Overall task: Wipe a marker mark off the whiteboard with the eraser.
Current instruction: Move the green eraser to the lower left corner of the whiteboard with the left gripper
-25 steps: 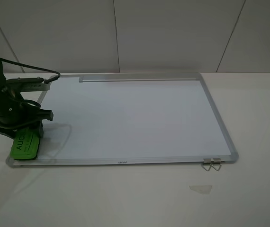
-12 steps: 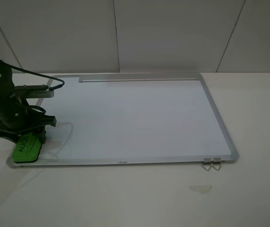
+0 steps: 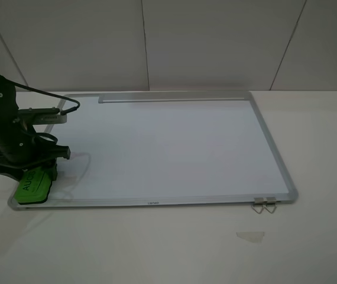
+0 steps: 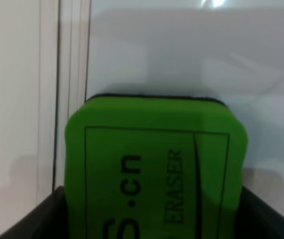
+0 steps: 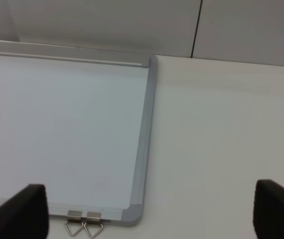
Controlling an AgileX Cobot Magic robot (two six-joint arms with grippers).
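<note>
The whiteboard [image 3: 162, 148] lies flat on the table, its silver tray strip along the far edge. The green eraser [image 3: 33, 185] rests on the board's near-left corner, and my left gripper [image 3: 36, 171] is shut on it from above. In the left wrist view the eraser [image 4: 154, 169] fills the space between the dark fingers [image 4: 40, 224], with white board [image 4: 182, 59] beyond it. No marker mark shows on the board in any view. My right gripper [image 5: 147, 214] is open with nothing in it, short of the whiteboard's [image 5: 57, 124] near-right corner; the exterior view does not show it.
Two metal binder clips [image 3: 264, 205] hang on the board's near-right edge, also the clips [image 5: 84, 226] in the right wrist view. A small clear scrap [image 3: 250, 235] lies on the table in front of them. A white panelled wall stands behind the board.
The left arm came down slightly, keeping the eraser at the near-left corner. It has hardly moved in the last half second.
</note>
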